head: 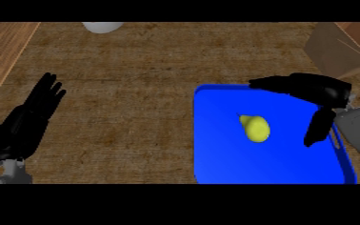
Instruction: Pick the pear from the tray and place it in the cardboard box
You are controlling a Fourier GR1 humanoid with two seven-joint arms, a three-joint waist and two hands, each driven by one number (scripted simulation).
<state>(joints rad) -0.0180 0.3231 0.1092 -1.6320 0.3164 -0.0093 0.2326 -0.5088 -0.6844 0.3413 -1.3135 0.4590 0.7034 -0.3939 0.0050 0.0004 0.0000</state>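
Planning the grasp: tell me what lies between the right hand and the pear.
Head view: only bare blue tray floor separates the right hand from the pear; nothing else lies in that stretch.

A yellow-green pear (255,128) lies on its side near the middle of the blue tray (218,162). The brown cardboard box (336,50) sits beyond the tray's far right corner.

Dim, even light across the brown surface (126,100), no glare anywhere. The blue tray (232,167) glows brightest, shading paler toward its near left. Black hands read as flat silhouettes; shadows barely register. Edges look soft throughout.
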